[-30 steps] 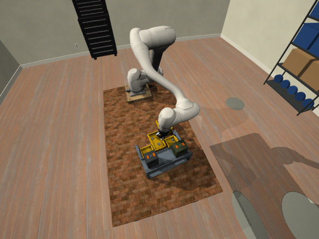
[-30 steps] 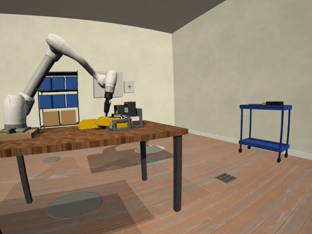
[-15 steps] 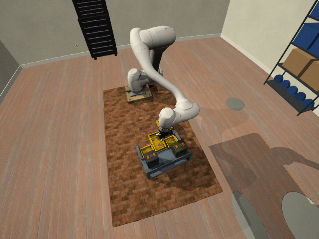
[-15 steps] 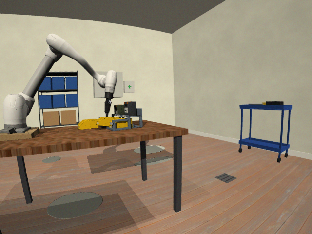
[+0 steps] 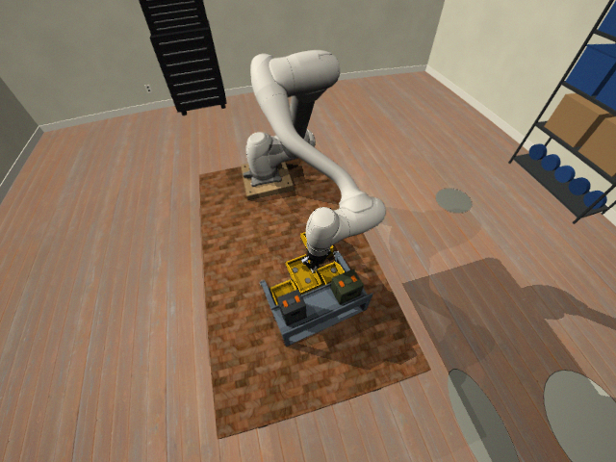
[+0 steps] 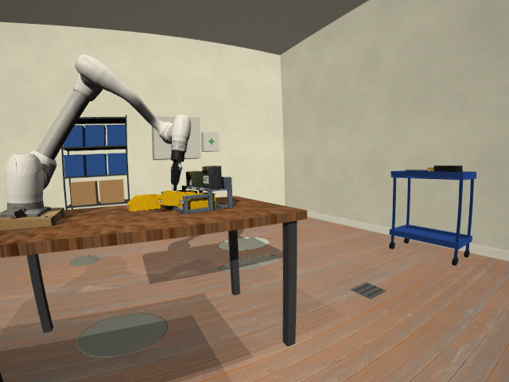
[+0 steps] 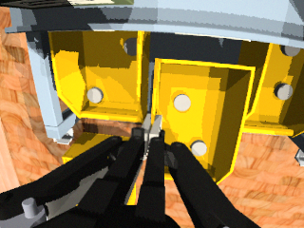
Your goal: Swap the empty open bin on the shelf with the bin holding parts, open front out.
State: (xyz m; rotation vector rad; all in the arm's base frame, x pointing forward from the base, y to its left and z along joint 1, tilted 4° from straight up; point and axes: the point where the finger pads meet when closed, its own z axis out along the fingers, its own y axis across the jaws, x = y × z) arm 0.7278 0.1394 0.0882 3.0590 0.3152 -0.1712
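Note:
A low grey shelf (image 5: 318, 303) stands on the table, with yellow open bins under its top board. The middle bin (image 5: 303, 275) holds grey round parts (image 7: 182, 103). It sits in the gap between two neighbouring bins (image 7: 95, 76) (image 7: 279, 95) and sticks out of the shelf's front towards the arm. My gripper (image 7: 154, 123) comes down from above and is shut on the left side wall of this bin (image 7: 197, 114). Another yellow bin (image 6: 143, 202) lies on the table behind the gripper, and I cannot see inside it. Only a yellow edge (image 5: 304, 237) of it shows under the wrist in the top view.
Two dark green boxes (image 5: 292, 306) (image 5: 346, 287) with orange labels stand on the shelf's top board. The arm's base (image 5: 266, 181) is at the table's far end. A blue cart (image 6: 431, 205) stands far off.

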